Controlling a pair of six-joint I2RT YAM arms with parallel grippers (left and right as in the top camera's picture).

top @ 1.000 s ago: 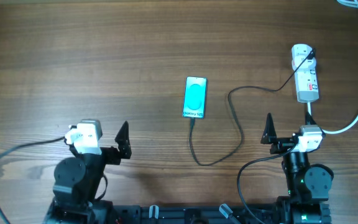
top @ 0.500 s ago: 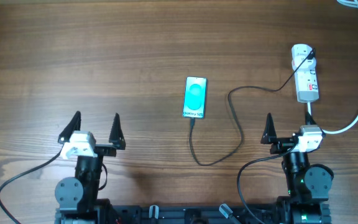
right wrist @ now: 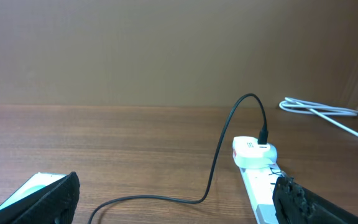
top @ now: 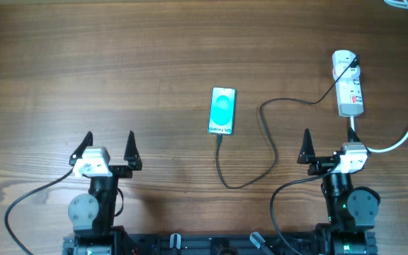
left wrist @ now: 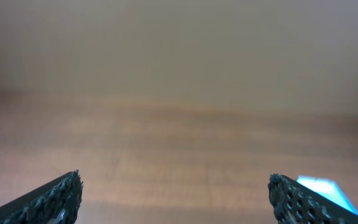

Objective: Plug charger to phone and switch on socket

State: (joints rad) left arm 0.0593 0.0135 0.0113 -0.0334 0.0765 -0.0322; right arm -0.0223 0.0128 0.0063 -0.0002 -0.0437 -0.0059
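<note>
The phone (top: 222,110) lies flat mid-table, its cyan screen up. The charger (top: 267,138), a thin black cable, runs from the phone's near edge in a loop to a plug in the far end of the socket (top: 348,90), a white power strip at the right. My left gripper (top: 108,145) is open and empty, near the front left. My right gripper (top: 328,151) is open and empty, in front of the socket. In the right wrist view the socket (right wrist: 257,163), the cable (right wrist: 218,163) and the phone's corner (right wrist: 27,186) lie ahead of the open jaws (right wrist: 179,208). In the left wrist view the phone (left wrist: 328,189) shows behind the right finger of the open jaws (left wrist: 176,202).
A thick white cord (top: 401,138) leaves the socket's near end, curves right past my right wrist and runs up the table's right edge; it also shows in the right wrist view (right wrist: 319,109). Bare wooden table (top: 119,64) spreads to the left and far side.
My left arm has swung from pointing right to facing straight ahead, both fingers now showing spread open. The right arm, phone, cable and socket have not moved.
</note>
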